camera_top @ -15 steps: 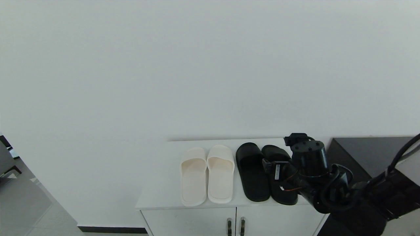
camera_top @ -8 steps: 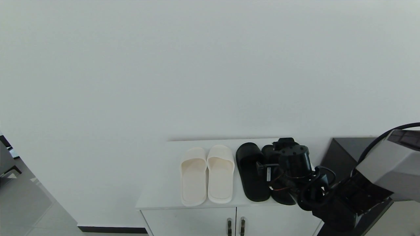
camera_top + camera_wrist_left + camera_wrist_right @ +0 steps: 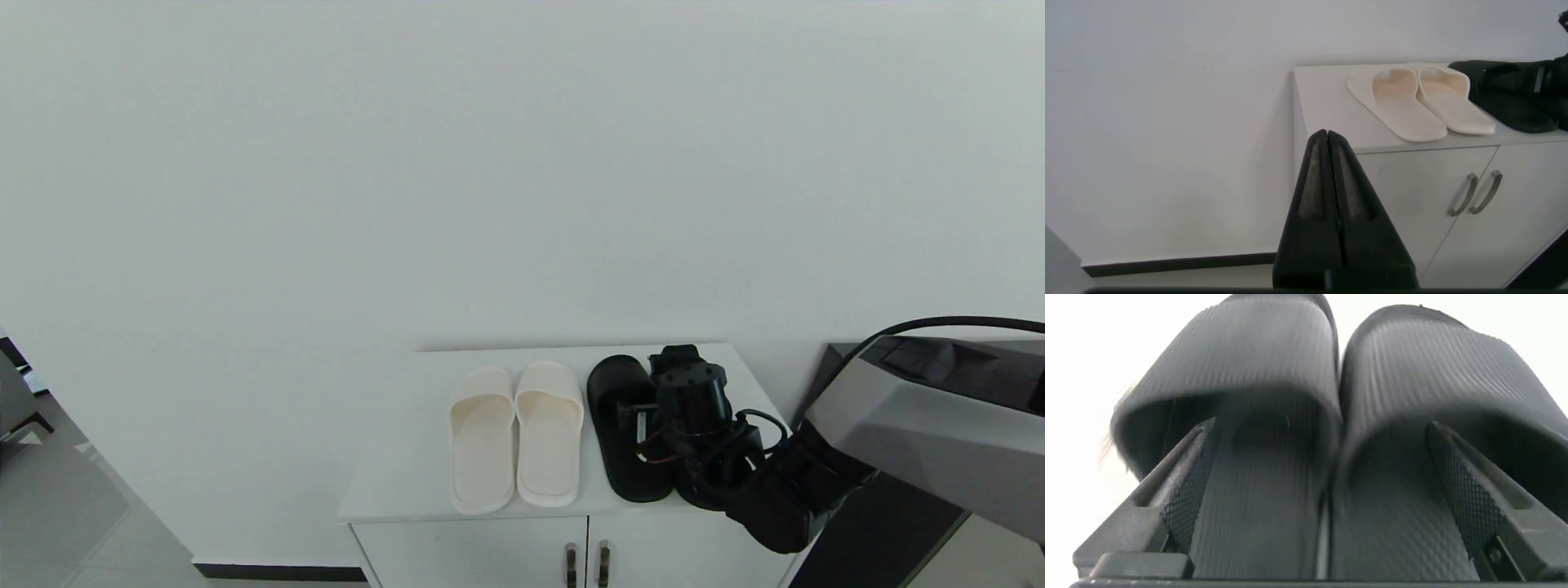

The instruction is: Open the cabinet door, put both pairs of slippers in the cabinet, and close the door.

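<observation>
While cabinet doors (image 3: 490, 555) sat shut, right hand (image 3: 1321, 461) gaped open around black slippers (image 3: 624, 425), lower right; squeeze and lift likely next. Left hand (image 3: 1328, 145) closed.

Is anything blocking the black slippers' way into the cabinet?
Yes: the doors are shut, right under the top where the black slippers lie. Between the open right hand and the slippers, nothing visible stands.

On the cabinet (image 3: 400, 482), left pair of slippers (image 3: 516, 437) beside right pair (image 3: 629, 433), right hand (image 3: 1321, 490) over the latter.
</observation>
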Motion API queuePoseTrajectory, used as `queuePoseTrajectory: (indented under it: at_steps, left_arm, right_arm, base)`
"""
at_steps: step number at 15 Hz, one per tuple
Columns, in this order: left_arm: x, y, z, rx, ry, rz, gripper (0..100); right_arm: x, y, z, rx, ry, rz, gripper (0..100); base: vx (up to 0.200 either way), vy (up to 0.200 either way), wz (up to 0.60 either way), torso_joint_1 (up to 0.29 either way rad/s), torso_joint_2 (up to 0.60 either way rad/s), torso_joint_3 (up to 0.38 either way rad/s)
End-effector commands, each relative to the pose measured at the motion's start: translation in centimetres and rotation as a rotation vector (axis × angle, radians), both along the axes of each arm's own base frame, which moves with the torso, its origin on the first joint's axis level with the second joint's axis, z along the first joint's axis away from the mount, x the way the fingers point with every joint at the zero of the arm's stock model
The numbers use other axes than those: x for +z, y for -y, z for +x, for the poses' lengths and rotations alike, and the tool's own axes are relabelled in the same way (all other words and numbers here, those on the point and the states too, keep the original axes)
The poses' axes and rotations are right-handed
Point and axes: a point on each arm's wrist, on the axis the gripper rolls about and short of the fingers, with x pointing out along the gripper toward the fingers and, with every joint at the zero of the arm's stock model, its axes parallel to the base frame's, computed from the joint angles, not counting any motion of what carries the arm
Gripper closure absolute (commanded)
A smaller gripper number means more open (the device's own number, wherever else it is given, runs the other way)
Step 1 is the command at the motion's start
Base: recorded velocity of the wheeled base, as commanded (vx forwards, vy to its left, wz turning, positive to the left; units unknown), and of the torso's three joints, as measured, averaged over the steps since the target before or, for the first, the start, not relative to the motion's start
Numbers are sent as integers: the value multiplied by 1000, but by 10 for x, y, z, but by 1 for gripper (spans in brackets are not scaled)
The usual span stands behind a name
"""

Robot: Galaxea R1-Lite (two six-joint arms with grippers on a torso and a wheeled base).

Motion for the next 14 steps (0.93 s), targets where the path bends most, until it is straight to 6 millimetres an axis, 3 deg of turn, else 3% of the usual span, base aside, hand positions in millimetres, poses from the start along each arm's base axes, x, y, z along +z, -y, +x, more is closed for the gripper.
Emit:
queuePoseTrajectory:
  at_steps: [1,4,5,12,14]
  left_arm:
    - [0,0,0,0,0,-1,100]
    - [0,0,0,0,0,-2,100]
    - [0,0,0,0,0,-2,100]
    - [0,0,0,0,0,-2,100]
    - [0,0,0,0,0,-2,100]
  right_arm:
    - [-9,-4,11,-7,3,-4,0]
    - [-17,-7,17,-6,2,-22,0]
    - [-18,-6,18,-11,2,-21,100]
    - [-11,10,37,-63,56,20,100]
    - [9,14,26,-4,109,81,100]
  base:
    - [0,0,0,0,0,0]
    - [0,0,0,0,0,0]
    - [0,0,0,0,0,0]
    - [0,0,0,0,0,0]
    - [0,0,0,0,0,0]
